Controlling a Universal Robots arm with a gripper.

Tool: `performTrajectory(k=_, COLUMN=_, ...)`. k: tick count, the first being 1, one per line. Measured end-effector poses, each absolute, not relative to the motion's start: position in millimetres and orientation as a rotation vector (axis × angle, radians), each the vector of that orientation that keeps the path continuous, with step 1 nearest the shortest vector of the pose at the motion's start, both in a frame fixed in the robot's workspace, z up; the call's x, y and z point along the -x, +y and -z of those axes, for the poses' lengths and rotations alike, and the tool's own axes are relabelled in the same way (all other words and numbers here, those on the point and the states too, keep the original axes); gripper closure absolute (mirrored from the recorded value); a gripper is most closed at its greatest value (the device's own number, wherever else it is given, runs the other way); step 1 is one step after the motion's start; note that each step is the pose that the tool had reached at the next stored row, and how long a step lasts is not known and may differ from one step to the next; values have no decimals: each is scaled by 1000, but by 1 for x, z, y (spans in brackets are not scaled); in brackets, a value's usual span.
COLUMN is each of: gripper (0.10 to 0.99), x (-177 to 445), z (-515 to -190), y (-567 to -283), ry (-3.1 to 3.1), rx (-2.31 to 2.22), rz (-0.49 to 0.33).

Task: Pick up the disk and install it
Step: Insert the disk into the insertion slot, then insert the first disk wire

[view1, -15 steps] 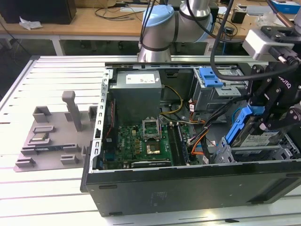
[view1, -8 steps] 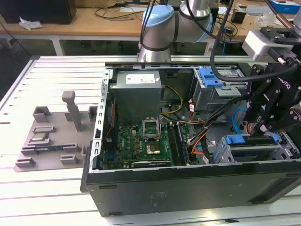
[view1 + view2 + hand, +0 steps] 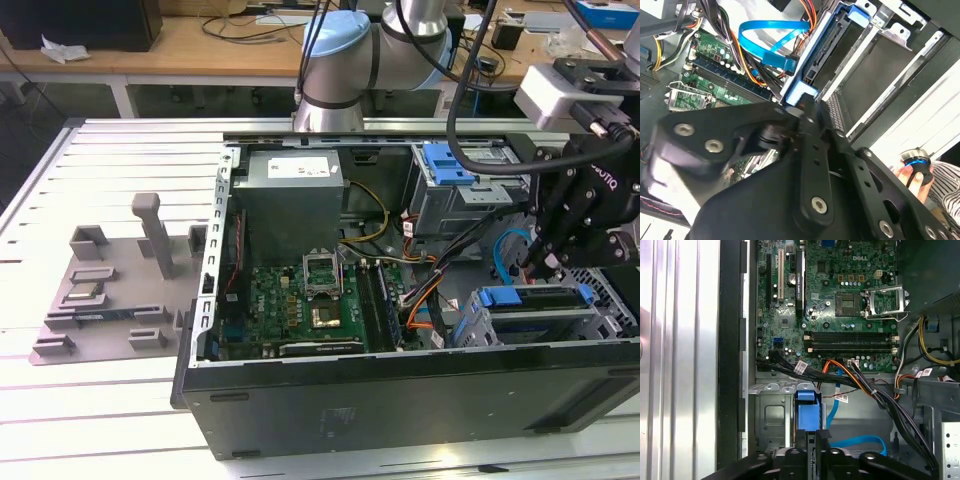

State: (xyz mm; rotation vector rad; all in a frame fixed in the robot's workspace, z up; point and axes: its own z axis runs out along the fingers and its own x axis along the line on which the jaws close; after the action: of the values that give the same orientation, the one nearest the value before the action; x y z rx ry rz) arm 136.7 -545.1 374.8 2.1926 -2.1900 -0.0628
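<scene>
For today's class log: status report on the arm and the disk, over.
Gripper low over drive cage. Disk apparently in the cage slot. Blue cable looped alongside.

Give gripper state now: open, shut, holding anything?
Gripper: partly open; cannot be told whether holding anything; it sits just above a drive cage.

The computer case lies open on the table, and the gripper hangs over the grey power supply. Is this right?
No. The case lies open on the table, but the gripper hangs over the near drive cage, not the power supply, as the exterior view shows.
</scene>
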Motion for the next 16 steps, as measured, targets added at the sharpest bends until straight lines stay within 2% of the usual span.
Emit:
performTrajectory(k=1, gripper=969, x=-137, z=-375, y=-545, ry=-2190, rx=-2193, rz=63)
performTrajectory(k=3, gripper=980, x=-137, z=-375, y=-545, ry=-2190, rx=-2193, rz=63)
performTrajectory(k=12, gripper=980, x=-142, z=-374, y=-545, ry=-2190, rx=-2193, rz=63)
performTrajectory(k=16, gripper=980, x=-160, z=-374, y=-535, ry=-2189, rx=-2192, rz=61)
